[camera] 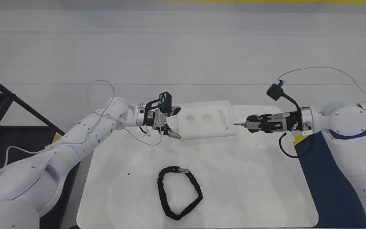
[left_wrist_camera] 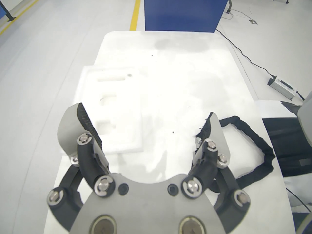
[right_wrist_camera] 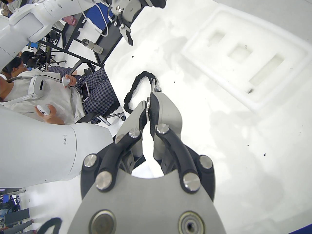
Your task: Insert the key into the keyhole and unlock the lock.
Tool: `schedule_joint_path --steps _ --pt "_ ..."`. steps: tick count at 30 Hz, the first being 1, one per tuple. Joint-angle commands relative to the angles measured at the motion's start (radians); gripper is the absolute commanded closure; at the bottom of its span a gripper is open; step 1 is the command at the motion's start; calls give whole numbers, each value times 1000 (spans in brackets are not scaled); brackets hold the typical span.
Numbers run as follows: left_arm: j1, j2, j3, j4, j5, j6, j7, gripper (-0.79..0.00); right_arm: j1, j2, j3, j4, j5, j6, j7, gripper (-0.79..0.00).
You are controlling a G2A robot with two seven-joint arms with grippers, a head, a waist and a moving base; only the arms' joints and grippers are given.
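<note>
right gripper (camera: pixel 250 123) pinched on key (camera: pixel 238 123) over table (camera: pixel 257 189) back-right | key long axis parallel to back edge, tip toward left edge, just beside foam tray (camera: pixel 209 117) right end | left gripper (camera: pixel 168 123) spread, holding nothing, at tray left end | lock (camera: pixel 179 192) loop near front edge, middle

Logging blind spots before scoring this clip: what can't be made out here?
- The keyhole: in the top view the metal end of the lock is too small to show it. In the left wrist view a finger of the left gripper partly covers that end.
- The key: it is a tiny sliver in the top view. In the right wrist view the shut right gripper hides most of it.
</note>
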Motion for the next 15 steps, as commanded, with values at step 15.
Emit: schedule_joint_path --steps 15 --pt "128 -18 26 -43 244 -16 154 -785 0 0 0 0 0 0 0 0"
